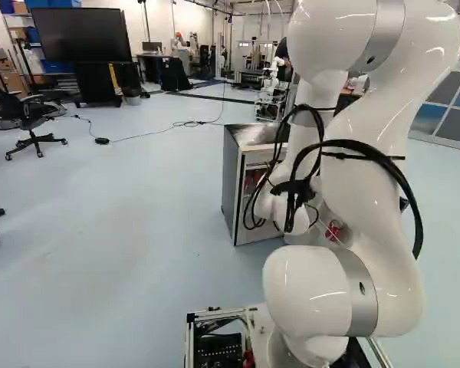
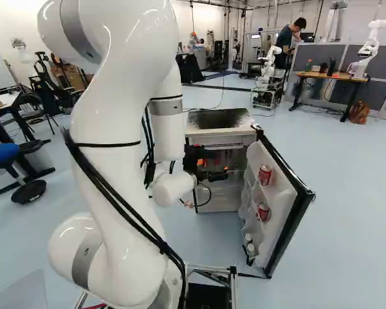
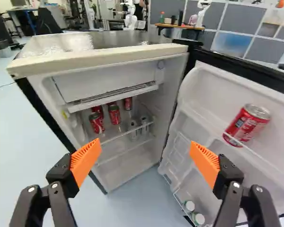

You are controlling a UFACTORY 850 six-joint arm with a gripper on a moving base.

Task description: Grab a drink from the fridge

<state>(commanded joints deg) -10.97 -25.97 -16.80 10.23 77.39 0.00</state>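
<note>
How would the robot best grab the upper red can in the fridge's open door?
Probably around its body, above the rail, coming from the door's open inner side with one finger on either side. The can is round, its upper part stands free, while the rail crosses low in front and the door backs it. The open gripper looks wide enough.

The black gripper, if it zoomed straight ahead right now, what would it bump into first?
Probably the shelf with red cans inside the open fridge, straight ahead of the gripper. Depth is hard to judge, though, so one finger might brush the fridge door first.
</note>
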